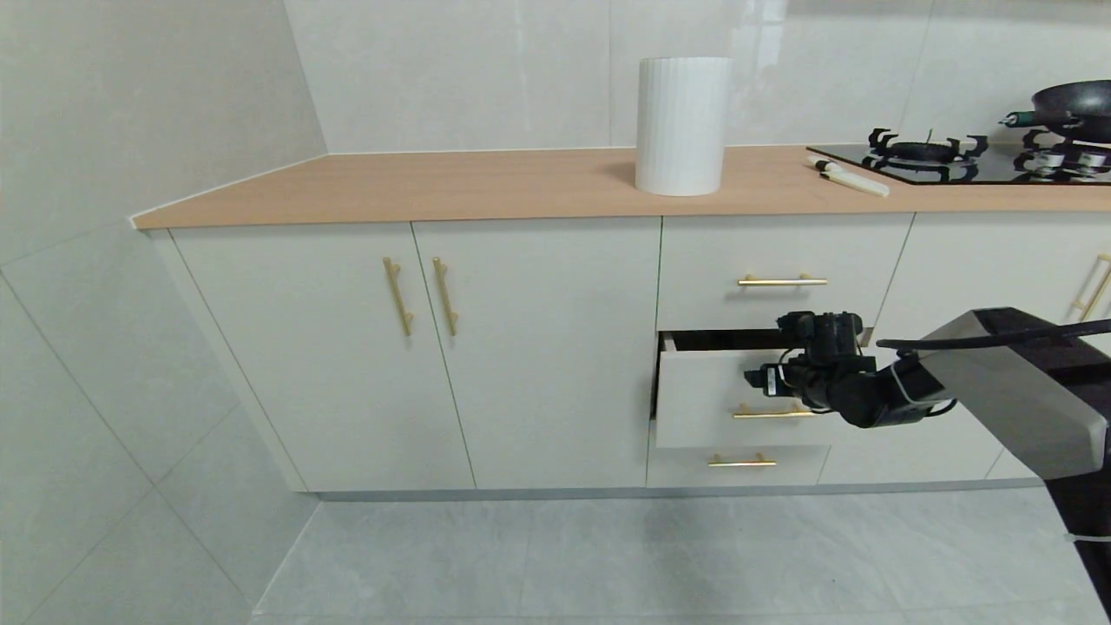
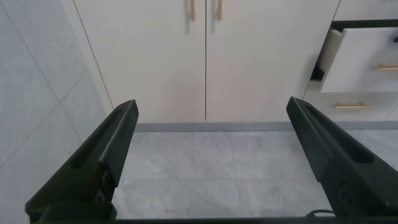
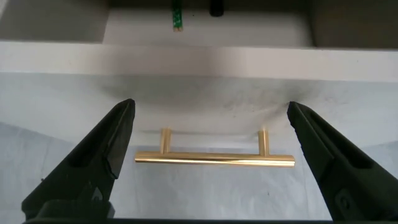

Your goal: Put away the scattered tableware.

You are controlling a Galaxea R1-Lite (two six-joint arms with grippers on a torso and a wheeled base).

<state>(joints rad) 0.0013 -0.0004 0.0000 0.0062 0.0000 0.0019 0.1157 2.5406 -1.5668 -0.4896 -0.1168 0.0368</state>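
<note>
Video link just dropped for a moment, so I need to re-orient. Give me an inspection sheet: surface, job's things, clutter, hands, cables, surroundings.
Surface: wooden counter along the wall.
Job's things: pale utensils lie on the counter beside the stove; middle drawer partly open.
Clutter: white ribbed cylinder upright on the counter; pan on the stove.
Hands: right hand open, facing the drawer's handle, not closed on it; left hand open, low, facing the cabinet doors.
Cables: black cable over the right arm.
Surroundings: tiled wall, tiled floor.
</note>
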